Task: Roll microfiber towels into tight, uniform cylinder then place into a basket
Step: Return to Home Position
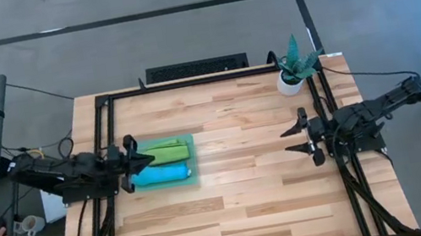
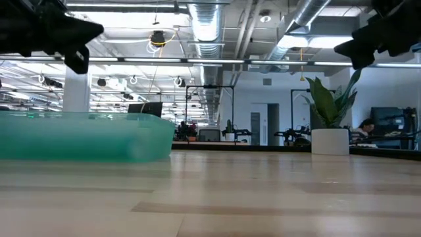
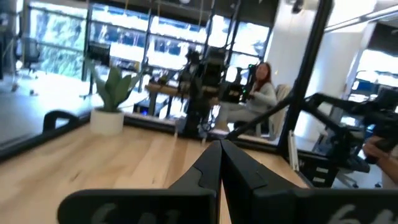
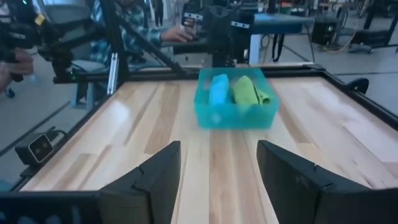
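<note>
We see both rolled towels in the basket (image 1: 193,160), L side of table (image 1: 243,207): lime green towel (image 1: 166,151) touching sky blue towel (image 1: 160,175). L gripper (image 1: 148,157), fingers pressed together w/ nothing held, hangs over the basket's edge, apparently clear of it. R gripper (image 1: 285,142) is partly open, near the potted plant (image 1: 292,70).

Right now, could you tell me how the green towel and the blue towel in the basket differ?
The green towel is lime, the blue towel sky blue. The green towel lies on the side of the basket toward the plant; the blue towel lies on the opposite side, nearer the table's front edge. Both are rolled and lie side by side inside it.
</note>
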Robot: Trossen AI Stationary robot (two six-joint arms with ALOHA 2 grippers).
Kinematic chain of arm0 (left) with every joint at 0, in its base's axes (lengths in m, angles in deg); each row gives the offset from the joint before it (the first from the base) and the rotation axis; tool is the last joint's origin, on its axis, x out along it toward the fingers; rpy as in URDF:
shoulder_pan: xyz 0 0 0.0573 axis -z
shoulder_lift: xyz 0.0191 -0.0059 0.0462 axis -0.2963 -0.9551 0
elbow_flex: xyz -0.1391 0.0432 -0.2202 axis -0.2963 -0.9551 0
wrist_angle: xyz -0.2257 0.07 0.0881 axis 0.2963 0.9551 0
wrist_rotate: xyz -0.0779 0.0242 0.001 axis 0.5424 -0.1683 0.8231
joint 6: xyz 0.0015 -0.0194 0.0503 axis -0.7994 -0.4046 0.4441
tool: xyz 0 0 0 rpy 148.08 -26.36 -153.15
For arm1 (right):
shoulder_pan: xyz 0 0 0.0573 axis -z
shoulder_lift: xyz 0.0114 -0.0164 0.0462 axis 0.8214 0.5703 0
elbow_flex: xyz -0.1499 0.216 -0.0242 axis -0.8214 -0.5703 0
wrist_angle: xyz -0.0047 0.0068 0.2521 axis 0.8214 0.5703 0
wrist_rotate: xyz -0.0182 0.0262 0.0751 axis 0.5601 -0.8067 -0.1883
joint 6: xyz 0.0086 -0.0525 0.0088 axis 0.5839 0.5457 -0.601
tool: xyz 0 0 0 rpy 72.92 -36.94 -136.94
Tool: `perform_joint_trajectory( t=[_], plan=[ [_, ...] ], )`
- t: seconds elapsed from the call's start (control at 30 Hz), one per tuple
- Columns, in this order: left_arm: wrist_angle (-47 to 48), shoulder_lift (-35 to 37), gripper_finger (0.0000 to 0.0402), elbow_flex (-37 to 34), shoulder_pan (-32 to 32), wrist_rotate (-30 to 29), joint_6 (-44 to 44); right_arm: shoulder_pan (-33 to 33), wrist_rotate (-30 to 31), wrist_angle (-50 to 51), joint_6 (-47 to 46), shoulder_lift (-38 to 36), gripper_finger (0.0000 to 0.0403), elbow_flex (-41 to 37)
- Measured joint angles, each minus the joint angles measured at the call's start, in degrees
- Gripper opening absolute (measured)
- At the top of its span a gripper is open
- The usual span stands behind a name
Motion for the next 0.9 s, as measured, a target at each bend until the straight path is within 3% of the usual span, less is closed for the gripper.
perform_joint_trajectory(
  t=[0.2, 0.4, 0.77, 0.9],
  plan=[
    [5.2, 5.0, 0.0000, 0.0, 0.0, 0.9, 2.7, 0.0, 0.0, 0.5, 0.0, -8.6, 0.0233, -4.6],
    [10.2, 5.5, 0.0000, 0.0, 0.0, -1.9, 3.0, 0.0, 0.0, -1.3, -1.0, -15.0, 0.0233, -9.2],
    [10.5, 5.5, 0.0000, 0.0, 0.0, -2.8, 8.5, 0.0, -0.4, -6.1, -1.6, -12.7, 0.0233, -10.8],
    [10.6, 5.5, 0.0000, 0.0, 0.0, -2.8, 6.4, 0.0, -0.2, -6.1, -3.5, -12.0, 0.0233, -10.8]
  ],
)
